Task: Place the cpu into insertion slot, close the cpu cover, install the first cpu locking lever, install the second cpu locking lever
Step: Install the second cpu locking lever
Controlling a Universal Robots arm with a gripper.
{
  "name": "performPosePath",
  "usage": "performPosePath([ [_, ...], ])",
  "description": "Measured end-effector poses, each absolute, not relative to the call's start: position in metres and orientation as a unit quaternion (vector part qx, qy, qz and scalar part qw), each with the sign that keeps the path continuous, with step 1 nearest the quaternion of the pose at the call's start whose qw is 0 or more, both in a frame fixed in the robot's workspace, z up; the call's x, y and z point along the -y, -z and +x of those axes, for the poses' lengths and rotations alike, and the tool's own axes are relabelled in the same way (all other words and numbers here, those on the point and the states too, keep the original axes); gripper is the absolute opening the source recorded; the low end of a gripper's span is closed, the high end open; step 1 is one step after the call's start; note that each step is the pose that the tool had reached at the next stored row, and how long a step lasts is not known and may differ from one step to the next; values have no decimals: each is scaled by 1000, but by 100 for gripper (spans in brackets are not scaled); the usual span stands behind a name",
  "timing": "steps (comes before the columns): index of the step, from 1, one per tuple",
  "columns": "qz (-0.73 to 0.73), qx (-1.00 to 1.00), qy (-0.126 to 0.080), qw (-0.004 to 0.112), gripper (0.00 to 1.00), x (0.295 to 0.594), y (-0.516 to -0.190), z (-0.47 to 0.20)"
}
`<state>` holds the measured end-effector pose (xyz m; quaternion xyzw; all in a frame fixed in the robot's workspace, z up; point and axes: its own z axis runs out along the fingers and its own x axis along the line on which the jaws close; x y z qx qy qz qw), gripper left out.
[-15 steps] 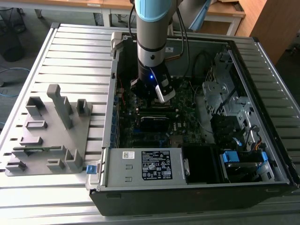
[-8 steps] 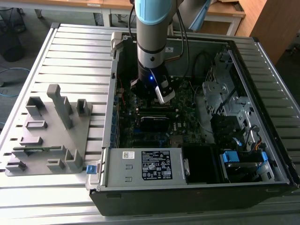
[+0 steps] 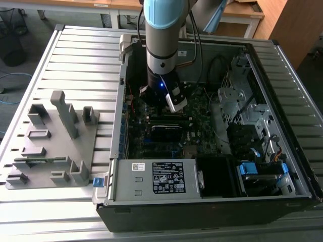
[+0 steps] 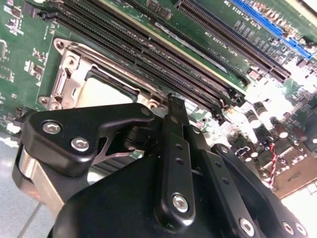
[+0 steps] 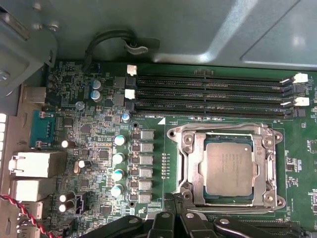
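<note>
Just beyond the gripper tips, the cpu sits in the slot.
Cover frames the chip, lying flat as far as shows; jaws appear pressed together, holding nothing, their tips near the socket edge away from the long memory slots.

- Your desk is a pale grey slatted metal surface running across the exterior view.
- Directly on it, toward the exterior view's left, you have a grey holder block with upright posts and slots.
- Just beside that, toward the exterior view's right, an open computer case lies on its side on the slats.
</note>
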<state>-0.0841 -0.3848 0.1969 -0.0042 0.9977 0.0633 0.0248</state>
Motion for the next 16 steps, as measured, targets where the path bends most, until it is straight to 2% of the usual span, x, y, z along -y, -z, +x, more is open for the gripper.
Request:
performPosePath([
  [16, -4, -998, -65, 25, 11, 385, -193, -89],
])
